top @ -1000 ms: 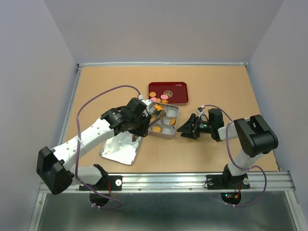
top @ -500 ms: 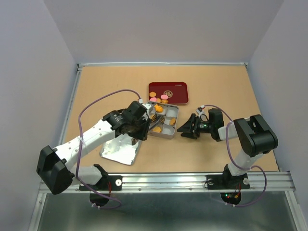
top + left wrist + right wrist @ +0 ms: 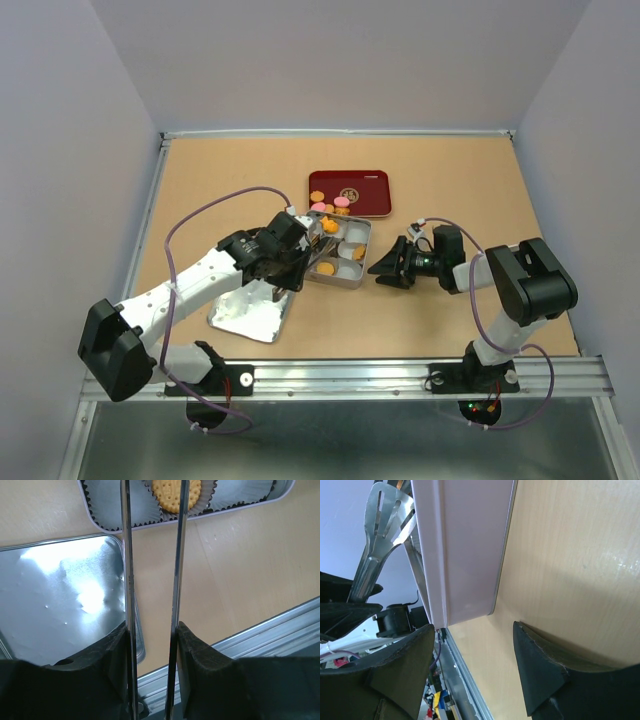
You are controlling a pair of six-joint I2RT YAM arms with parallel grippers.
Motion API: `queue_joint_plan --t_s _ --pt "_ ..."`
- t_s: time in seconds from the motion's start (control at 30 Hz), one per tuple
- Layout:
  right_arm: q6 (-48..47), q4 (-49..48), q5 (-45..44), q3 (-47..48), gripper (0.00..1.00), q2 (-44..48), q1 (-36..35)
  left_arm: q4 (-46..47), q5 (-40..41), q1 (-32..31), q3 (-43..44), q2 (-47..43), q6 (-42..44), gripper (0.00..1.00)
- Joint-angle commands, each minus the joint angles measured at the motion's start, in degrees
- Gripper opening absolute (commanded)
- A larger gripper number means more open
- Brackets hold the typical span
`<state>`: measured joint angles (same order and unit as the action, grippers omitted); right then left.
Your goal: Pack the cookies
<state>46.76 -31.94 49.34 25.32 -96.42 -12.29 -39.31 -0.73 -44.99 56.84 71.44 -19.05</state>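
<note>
The cookies lie in two places: several orange and pink ones [image 3: 328, 207] on the near edge of the dark red tray [image 3: 365, 190], and a few orange ones [image 3: 326, 268] in cups of the silver tin [image 3: 352, 282]. My left gripper [image 3: 288, 264] is shut on metal tongs [image 3: 312, 250] that reach over the tin's left side. In the left wrist view the tong arms [image 3: 127, 555] run up from the gripper [image 3: 152, 630] past a yellow-orange cookie [image 3: 176, 492] in a paper cup; their tips are out of frame. My right gripper [image 3: 386, 268] is open and empty beside the tin's right wall [image 3: 465, 545].
The tin's silver lid [image 3: 250, 312] lies flat on the table at the near left of the tin, under my left arm; it also shows in the left wrist view [image 3: 60, 595]. A metal rail [image 3: 350, 375] runs along the table's near edge.
My left gripper has come down a little, with the tongs still reaching over the tin's left side. The right arm has not moved.
</note>
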Motion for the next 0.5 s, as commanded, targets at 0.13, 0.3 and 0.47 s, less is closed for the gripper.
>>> queue_joint_plan --t_s 0.13,0.3,0.47 --pt "-3.26 6.72 -6.63 -1.77 0.70 -2.19 0.52 -0.77 3.55 -0.18 1.34 0.19 -0.73 0.47" --pt "-3.17 6.63 -6.63 -1.68 0.70 -2.19 0.52 -0.50 3.37 -0.27 1.43 0.10 -0.55 0.50" --pt "-3.17 6.54 -6.54 -1.68 0.70 -2.28 0.52 -0.33 3.54 -0.18 1.78 -0.16 -0.73 0.53"
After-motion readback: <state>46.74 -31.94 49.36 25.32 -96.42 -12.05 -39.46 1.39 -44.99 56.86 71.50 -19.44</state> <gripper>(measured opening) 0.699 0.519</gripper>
